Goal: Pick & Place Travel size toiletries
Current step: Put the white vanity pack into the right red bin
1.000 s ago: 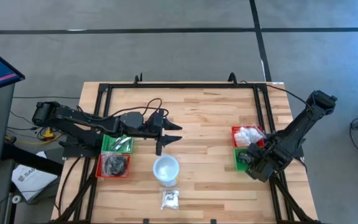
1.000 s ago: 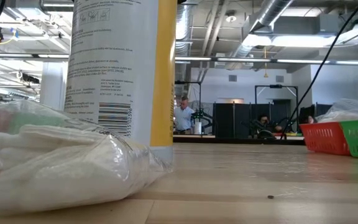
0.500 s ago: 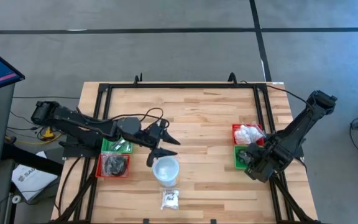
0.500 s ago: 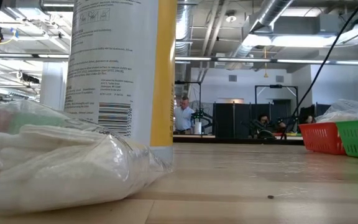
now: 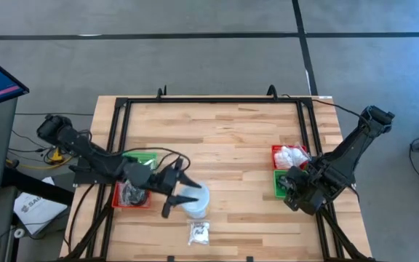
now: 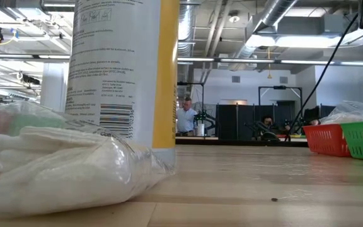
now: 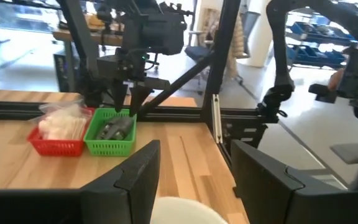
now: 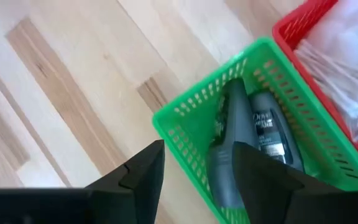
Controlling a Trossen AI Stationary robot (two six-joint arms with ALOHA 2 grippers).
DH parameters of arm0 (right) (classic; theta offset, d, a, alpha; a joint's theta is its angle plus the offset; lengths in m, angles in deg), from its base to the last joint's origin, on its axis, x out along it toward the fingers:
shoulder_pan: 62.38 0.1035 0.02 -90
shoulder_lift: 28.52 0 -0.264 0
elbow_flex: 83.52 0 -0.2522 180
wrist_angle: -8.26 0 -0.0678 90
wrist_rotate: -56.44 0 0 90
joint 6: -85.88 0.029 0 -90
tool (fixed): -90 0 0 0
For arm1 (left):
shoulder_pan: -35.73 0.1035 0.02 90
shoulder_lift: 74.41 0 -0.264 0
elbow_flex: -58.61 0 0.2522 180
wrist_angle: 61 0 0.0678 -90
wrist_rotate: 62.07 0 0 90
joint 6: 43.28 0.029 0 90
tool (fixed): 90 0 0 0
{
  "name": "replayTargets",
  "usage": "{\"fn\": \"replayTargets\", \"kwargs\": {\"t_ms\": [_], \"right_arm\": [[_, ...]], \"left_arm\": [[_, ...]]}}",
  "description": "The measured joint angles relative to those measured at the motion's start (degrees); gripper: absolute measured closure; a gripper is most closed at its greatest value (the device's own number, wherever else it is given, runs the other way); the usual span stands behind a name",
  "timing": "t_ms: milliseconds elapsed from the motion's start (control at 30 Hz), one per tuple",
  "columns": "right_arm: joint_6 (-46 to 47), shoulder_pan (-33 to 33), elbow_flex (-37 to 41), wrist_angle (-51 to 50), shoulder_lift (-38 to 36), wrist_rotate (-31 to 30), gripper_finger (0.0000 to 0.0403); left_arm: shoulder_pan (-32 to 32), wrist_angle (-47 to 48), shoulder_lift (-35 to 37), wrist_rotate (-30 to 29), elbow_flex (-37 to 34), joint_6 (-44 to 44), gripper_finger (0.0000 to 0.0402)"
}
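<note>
Right claw [image 8: 194, 165], fingers apart, above grey toiletries [image 8: 247, 140] in green tray [image 8: 185, 112]; left claw [image 5: 174, 191] spread.

Even overhead light falls on the wooden table [image 5: 231, 138], casting only faint shadows. At table height, ceiling lamps [image 6: 235, 18] glare in the room behind, while the near clear bag [image 6: 55, 167] and tall container [image 6: 121, 69] loom sharp, in focus.

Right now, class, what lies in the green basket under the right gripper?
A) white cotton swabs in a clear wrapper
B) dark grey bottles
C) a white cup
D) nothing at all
B: the right wrist view shows dark grey bottles lying in the green basket, beside the red basket of white items.
</note>
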Motion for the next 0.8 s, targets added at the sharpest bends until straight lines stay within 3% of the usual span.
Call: {"fn": "replayTargets", "kwargs": {"t_ms": [133, 267, 633, 800], "right_arm": [[-0.1, 0.0, 0.0, 0.1, 0.0, -1.5, 0.0231], [-2.3, 0.0, 0.0, 1.9, 0.0, -2.9, 0.0235], [-11.7, -0.3, 0.0, 11.4, 0.0, -10.3, 0.0238], [-16.7, -1.8, 0.0, 14.5, 0.0, -10.5, 0.0243]], "left_arm": [[-6.7, 0.3, 0.0, -9.1, 0.0, -2.1, 0.0216], [-11.5, 1.9, 0.0, -14.0, 0.0, -7.7, 0.0216], [-18.9, 2.9, -3.0, -14.7, 0.0, -22.8, 0.0216], [-21.4, 3.1, -5.0, -14.7, 0.0, -29.6, 0.0216]]}}
